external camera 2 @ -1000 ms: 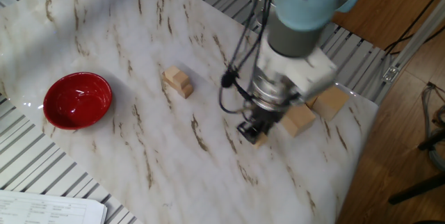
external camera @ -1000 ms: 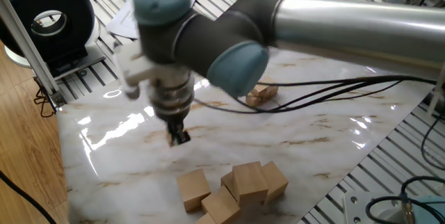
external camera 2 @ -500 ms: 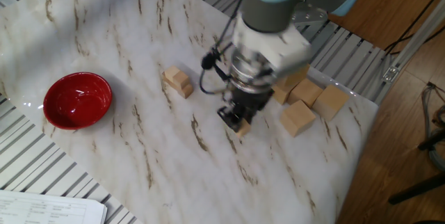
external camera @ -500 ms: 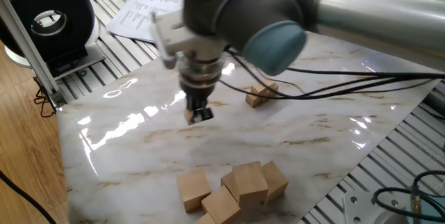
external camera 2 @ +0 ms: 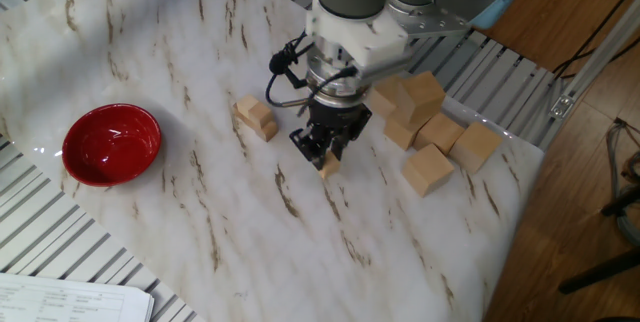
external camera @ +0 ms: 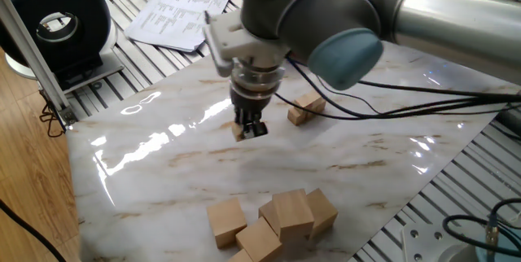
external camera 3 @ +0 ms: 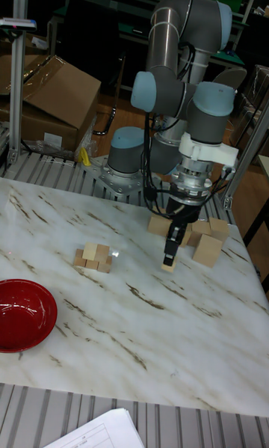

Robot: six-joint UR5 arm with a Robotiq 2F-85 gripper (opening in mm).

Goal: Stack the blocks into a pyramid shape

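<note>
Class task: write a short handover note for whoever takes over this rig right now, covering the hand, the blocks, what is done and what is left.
Hand: shut on one small block, low over the marble table.
Small block pile: a few blocks grouped beside the red bowl, at least one on top.
Large cubes: clustered at the table edge, not part of the job.
Done: pyramid started.
Left: carry the held block to the pile, place it, and finish the pyramid.

A small tan wooden block sits clamped at the fingertips just over the marble. The other small blocks form a tight cluster apart from it, two blocks sitting on top of those below.
</note>
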